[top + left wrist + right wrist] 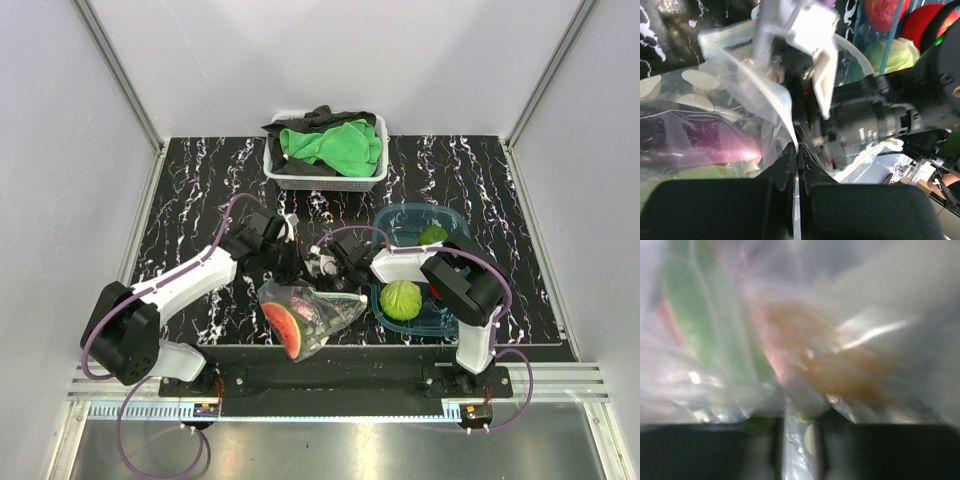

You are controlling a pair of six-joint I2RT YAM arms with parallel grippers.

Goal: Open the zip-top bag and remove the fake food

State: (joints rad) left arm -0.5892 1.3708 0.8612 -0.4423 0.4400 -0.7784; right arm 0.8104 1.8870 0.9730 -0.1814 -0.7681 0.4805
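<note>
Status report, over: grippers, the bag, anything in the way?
Left gripper shut on zip-top bag edge. Right gripper straddles bag plastic, grip unclear. Watermelon slice inside bag. No obstruction seen.

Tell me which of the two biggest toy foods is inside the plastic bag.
The watermelon slice, red with a green rind, lies inside the clear bag; the green leafy ball sits in the teal tub instead.

Left arm and right arm: white link shells, fat black round joints, and thin purple cables looping off each. The bases sit on a black rail. Fingers are black, matte and blocky. A white bracket shows at the right wrist.
</note>
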